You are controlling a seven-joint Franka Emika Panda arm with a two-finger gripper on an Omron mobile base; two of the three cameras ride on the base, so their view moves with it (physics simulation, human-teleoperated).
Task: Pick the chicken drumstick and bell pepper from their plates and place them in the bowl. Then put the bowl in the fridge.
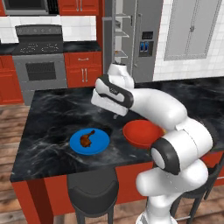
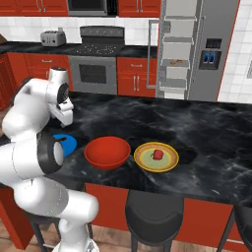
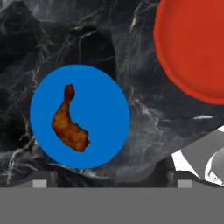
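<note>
We see the dark marbled counter (image 1: 57,109) carrying three dishes in a row along its near edge. In the left base view the blue plate (image 1: 99,142) lies at the left with the chicken drumstick (image 1: 87,138) on it, and just to its right sits the red-orange bowl (image 1: 141,133), its right side hidden behind the robot's arm. That view hides the yellow plate almost wholly behind the arm.

The right base view gives us what the left one lacks: the yellow plate (image 2: 170,160) with its olive middle lies just right of the bowl (image 2: 107,151), and the bell pepper (image 2: 157,154) sits at its centre. Here the blue plate (image 2: 69,142) shows as no more than a sliver beside the arm, and the drumstick on it is mostly covered. This view also shows the fridge (image 2: 211,49) at the far right with its door swung wide, pale shelves on show.

The hand view looks straight down: the drumstick (image 3: 68,121) lies left of centre on the blue plate (image 3: 105,109), thin end pointing away from the claw (image 3: 109,181), and the bowl's rim (image 3: 192,48) fills the upper right corner, apart from the plate. The two finger tips stand far apart at the bottom, one at each side, with nothing between them; the claw hangs above the counter over the near edge of the blue plate, touching nothing.
</note>
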